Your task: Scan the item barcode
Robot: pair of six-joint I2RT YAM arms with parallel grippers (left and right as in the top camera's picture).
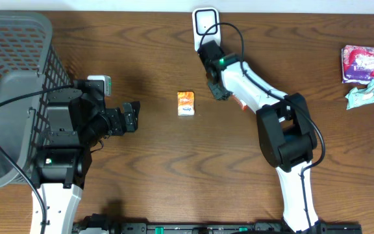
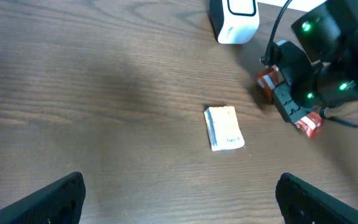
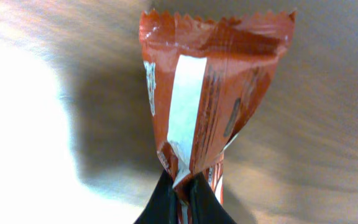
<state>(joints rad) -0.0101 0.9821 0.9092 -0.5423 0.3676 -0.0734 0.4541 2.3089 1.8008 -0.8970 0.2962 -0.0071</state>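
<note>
My right gripper is shut on the middle of a red-orange snack packet, whose white back seam and serrated top edge face the right wrist camera. From overhead, this gripper hangs just in front of the white barcode scanner, with a bit of the red packet showing beside the arm. The left wrist view shows the packet and the scanner too. My left gripper is open and holds nothing, hovering over bare wood left of centre.
A small orange-and-white box lies flat mid-table between the arms. A grey mesh basket fills the left side, with a small white-green item beside it. A purple-red packet and a pale green packet lie at the far right.
</note>
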